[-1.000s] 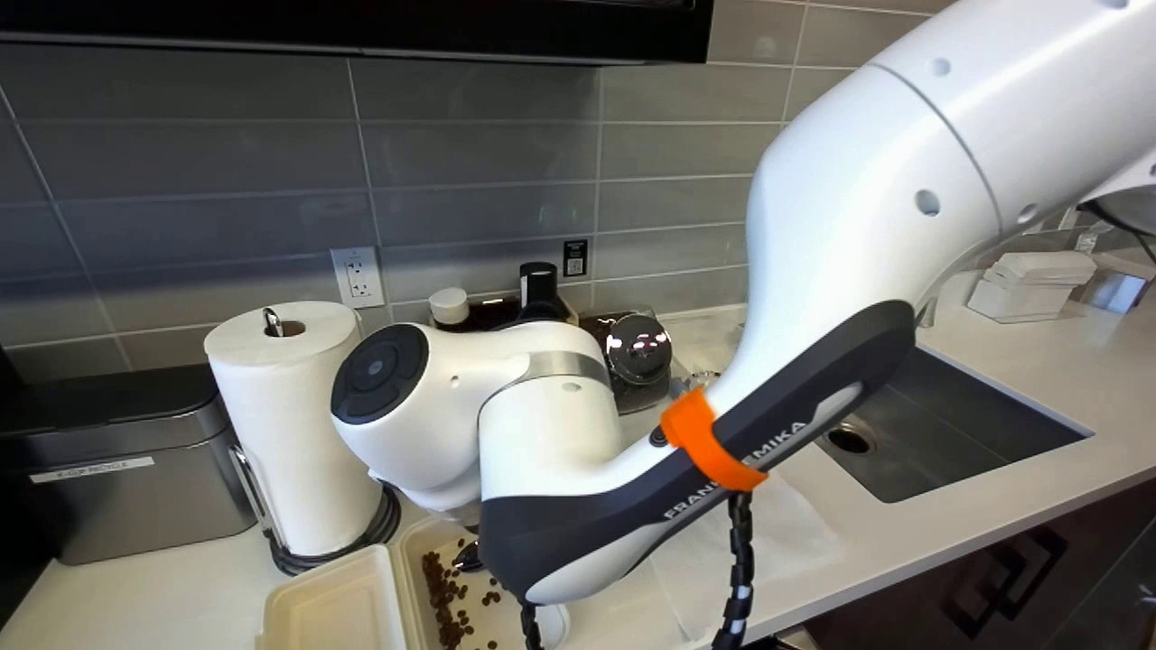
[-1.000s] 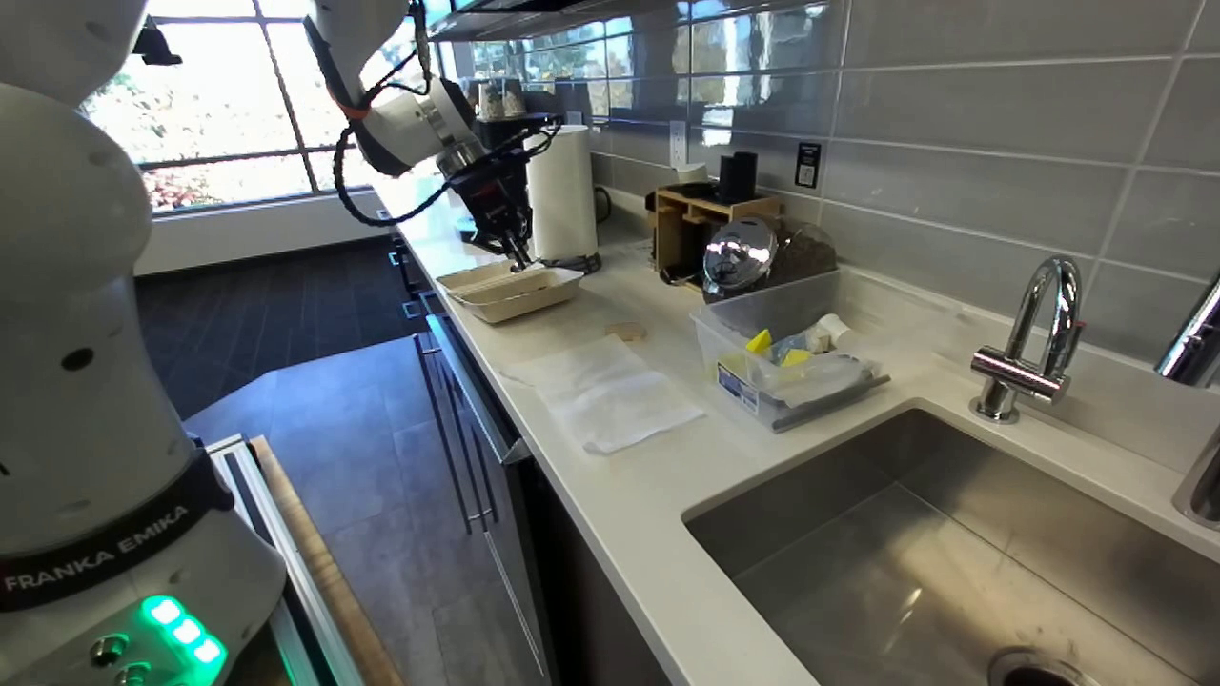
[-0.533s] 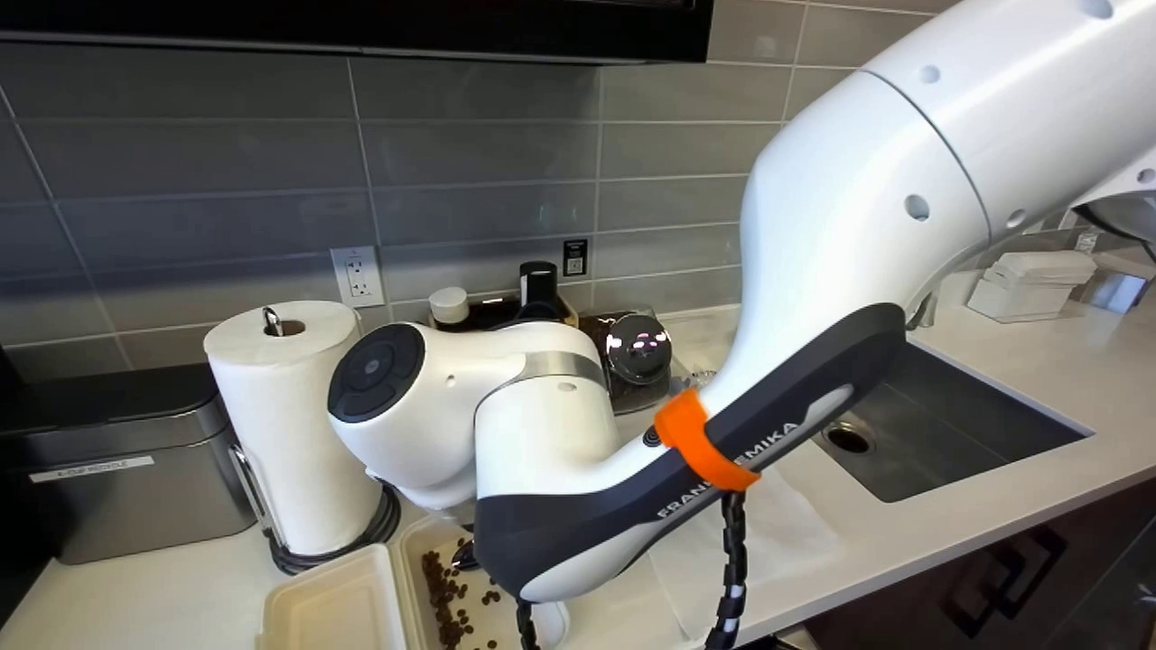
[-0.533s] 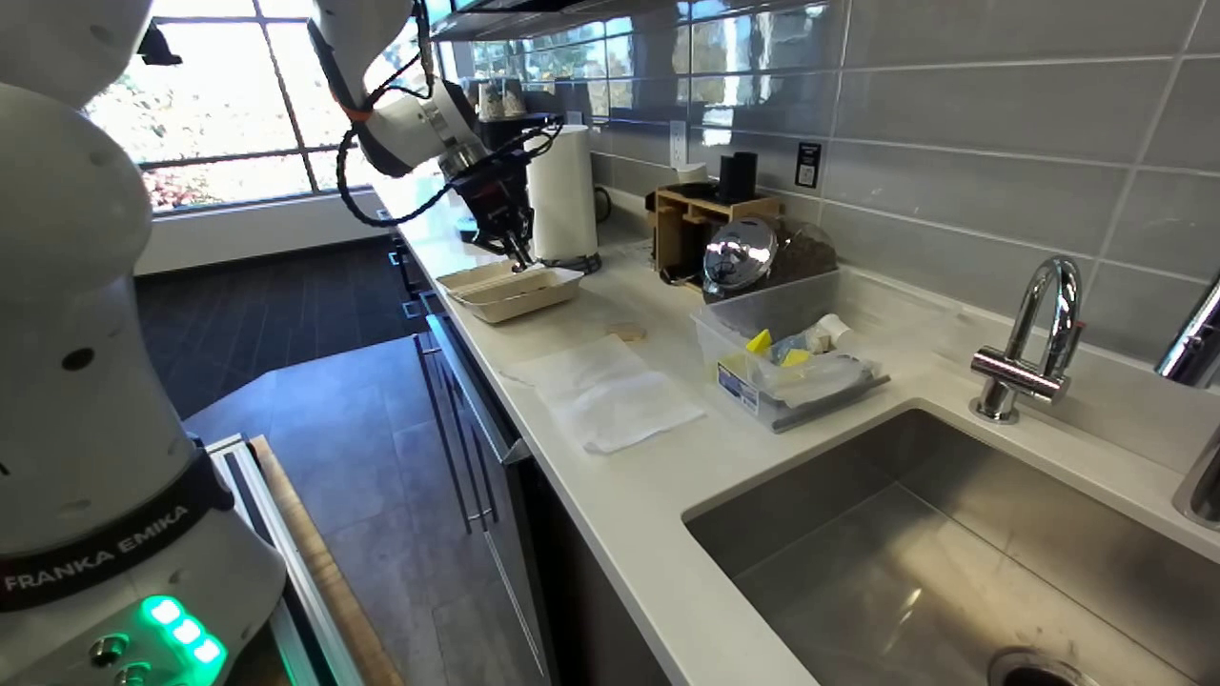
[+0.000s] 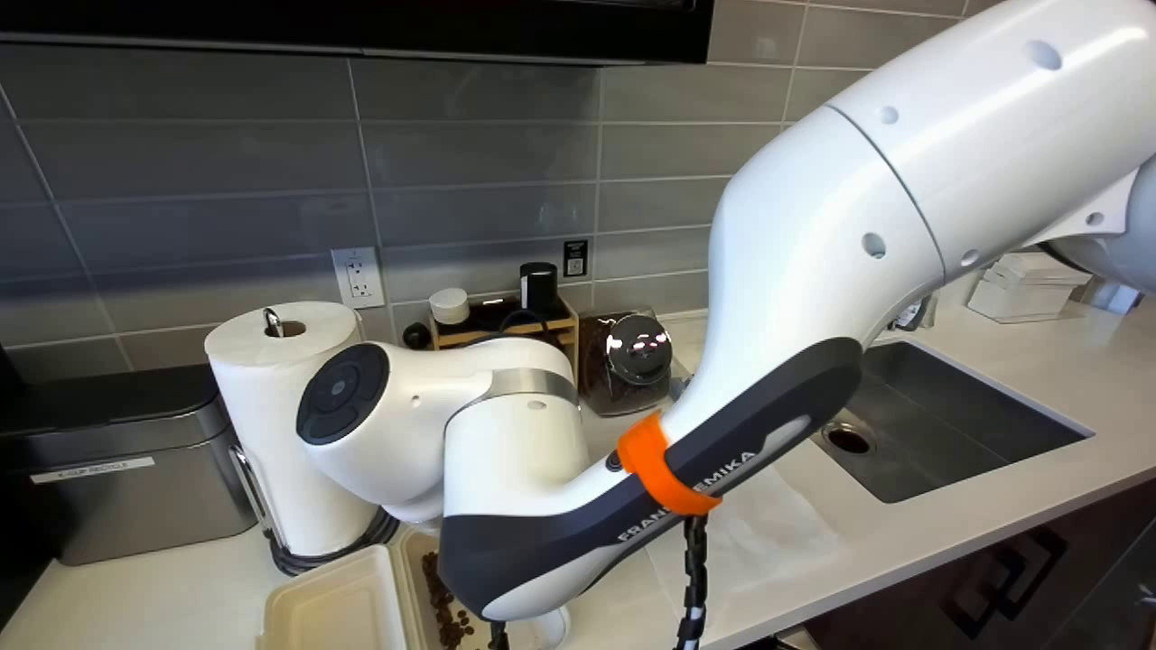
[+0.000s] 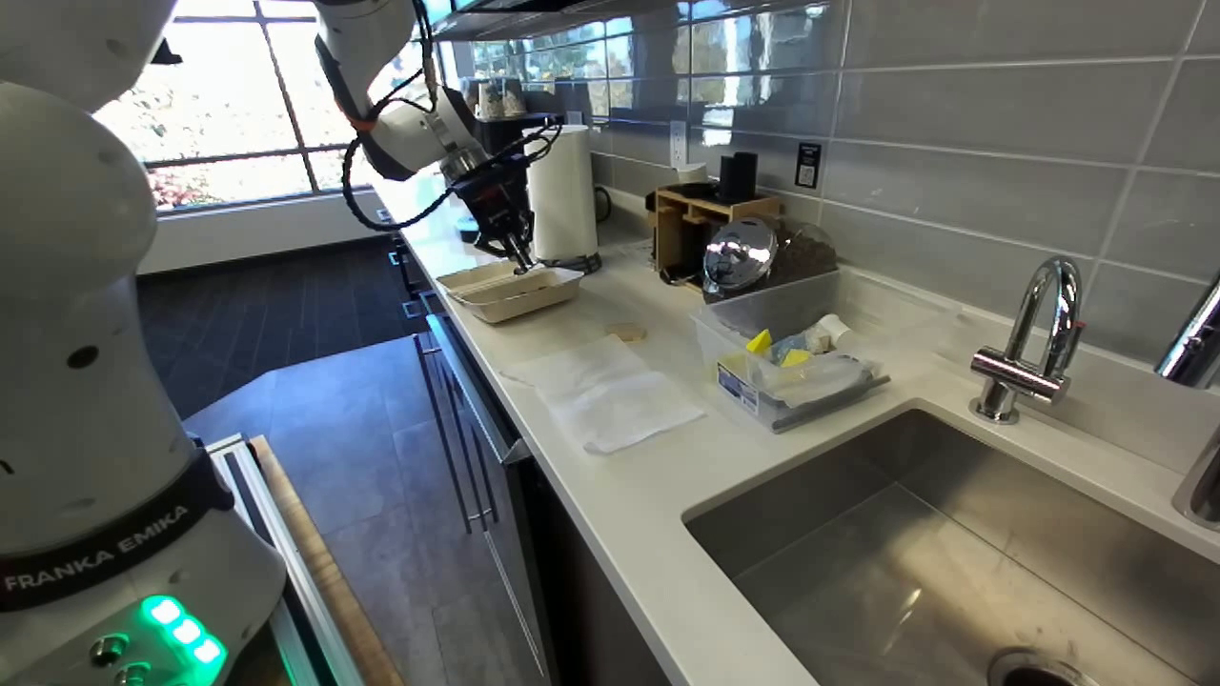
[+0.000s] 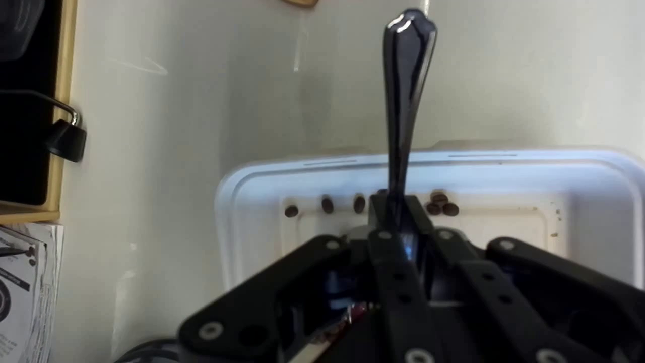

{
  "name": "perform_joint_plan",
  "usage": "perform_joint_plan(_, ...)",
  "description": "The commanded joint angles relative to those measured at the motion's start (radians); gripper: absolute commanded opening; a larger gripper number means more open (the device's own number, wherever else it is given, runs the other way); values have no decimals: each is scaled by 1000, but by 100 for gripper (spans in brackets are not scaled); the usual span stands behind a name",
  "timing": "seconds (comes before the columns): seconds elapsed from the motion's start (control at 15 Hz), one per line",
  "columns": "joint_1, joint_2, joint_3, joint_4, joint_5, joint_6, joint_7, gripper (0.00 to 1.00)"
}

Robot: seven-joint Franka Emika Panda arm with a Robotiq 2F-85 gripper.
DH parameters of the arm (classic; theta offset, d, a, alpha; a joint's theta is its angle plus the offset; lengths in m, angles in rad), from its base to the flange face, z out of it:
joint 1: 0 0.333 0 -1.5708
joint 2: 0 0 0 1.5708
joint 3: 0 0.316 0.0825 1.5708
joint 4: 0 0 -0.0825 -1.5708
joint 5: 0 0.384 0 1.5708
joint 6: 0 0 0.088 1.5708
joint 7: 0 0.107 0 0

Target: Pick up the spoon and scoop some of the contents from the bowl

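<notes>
My gripper [image 7: 398, 212] is shut on the shiny spoon [image 7: 404, 75] in the wrist view. The spoon's handle stands up beyond the fingertips. Its scooping end is hidden behind the gripper. The bowl, a shallow white rectangular dish [image 7: 327, 164], lies below the gripper. Several dark brown chunks of contents [image 7: 359, 203] lie scattered along its floor there. In an exterior view, more contents [image 5: 442, 605] lie along one side of the dish [image 5: 414, 578], and the arm hides the gripper. In an exterior view, the gripper [image 6: 521, 267] points down over the dish [image 6: 519, 303].
The dish's open lid [image 5: 334, 605] lies beside it. A paper towel roll [image 5: 289, 433] and a metal bin [image 5: 135, 487] stand close by. A glass jar [image 5: 623, 361], a wooden organizer [image 6: 672, 229], a clear plastic container [image 6: 717, 348], paper sheets [image 6: 615, 400] and a sink [image 6: 820, 476] share the counter.
In an exterior view the arm has shifted left and slightly down, and a dark shiny tip seen earlier over the dish is hidden now. The gripper stays over the dish.
</notes>
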Motion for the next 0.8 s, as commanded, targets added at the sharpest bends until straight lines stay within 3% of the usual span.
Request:
perform_joint_plan(0.0,48,90,-32,121,-32,-74,23,2)
perform_joint_plan(0.73,116,270,-121,349,-125,-64,4,2)
